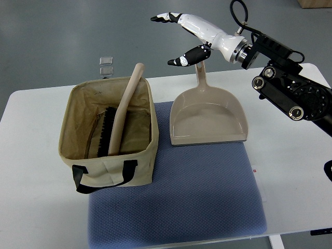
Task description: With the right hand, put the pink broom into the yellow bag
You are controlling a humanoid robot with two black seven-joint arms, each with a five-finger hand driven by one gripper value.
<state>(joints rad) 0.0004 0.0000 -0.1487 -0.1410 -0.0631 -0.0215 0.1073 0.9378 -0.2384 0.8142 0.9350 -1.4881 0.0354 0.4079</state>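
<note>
The pale pink broom [124,106] stands inside the yellowish fabric bag [111,171], its black bristles low in the bag and its handle leaning out over the far rim. My right hand [179,39] hovers above the far edge of the table, up and to the right of the bag, over the handle of the pink dustpan [207,116]. Its fingers [165,17] are spread and hold nothing. The left arm does not show.
The dustpan lies on a blue mat [176,202] on the white table [36,155], right of the bag. Two small clear squares [106,65] lie on the floor beyond the table's far edge. The right arm's black links [295,93] hang over the table's right side.
</note>
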